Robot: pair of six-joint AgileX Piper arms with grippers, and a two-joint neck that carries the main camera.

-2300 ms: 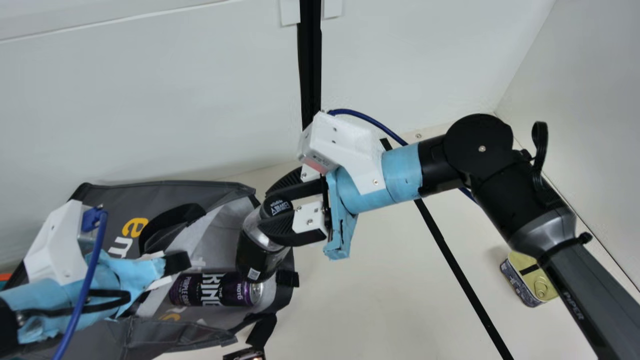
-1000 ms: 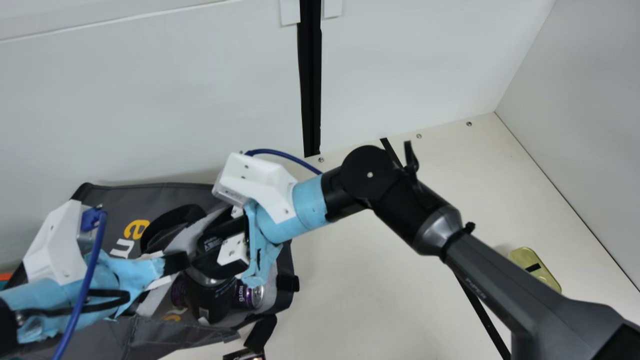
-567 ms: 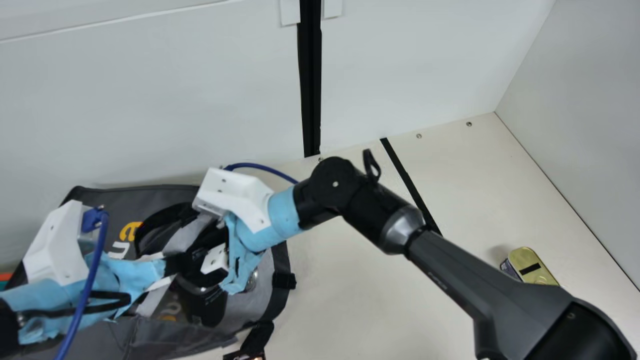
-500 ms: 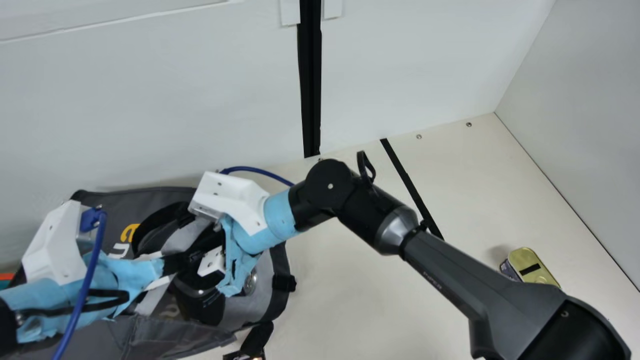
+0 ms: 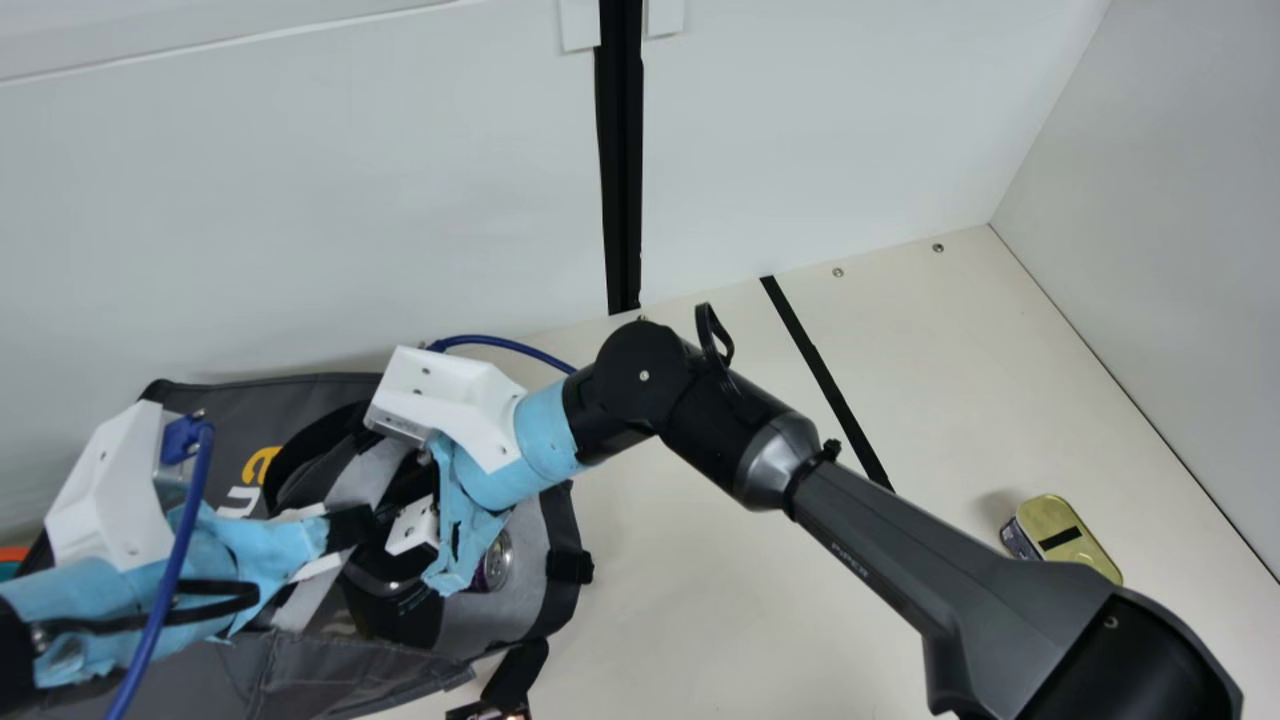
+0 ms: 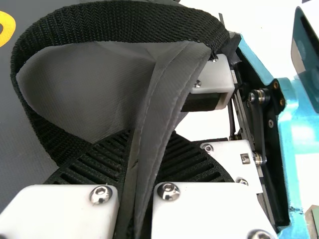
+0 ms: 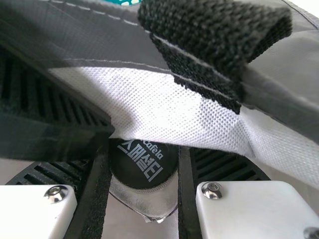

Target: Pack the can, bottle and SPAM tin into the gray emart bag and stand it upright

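Observation:
In the main view my left gripper (image 5: pixel 352 527) is at the mouth of the gray emart bag (image 5: pixel 330 670); in the left wrist view the left gripper (image 6: pixel 152 139) is shut on the bag's edge (image 6: pixel 167 89), beside the strap loop. My right gripper (image 5: pixel 412 525) is inside the bag's mouth, close beside the left one. The dark bottle (image 5: pixel 395 605) lies over the bag's pale lining. In the right wrist view the right gripper (image 7: pixel 144 167) is shut on its neck, below the black cap (image 7: pixel 142 162). The purple can (image 5: pixel 495 563) is in the bag, mostly covered. The SPAM tin (image 5: pixel 1075 530) stands on the table at right.
A black tape line (image 5: pixel 825 380) crosses the cream table (image 5: pixel 700 610). White walls rise behind and at the right. A small dark object (image 5: pixel 488 711) sits at the bottom edge near a bag strap (image 5: pixel 515 675). My right forearm reaches across the table's middle.
The right gripper has carried the bottle leftward and deeper into the bag, over the can, which is now mostly covered. The left gripper has stayed put. The bag has shifted slightly.

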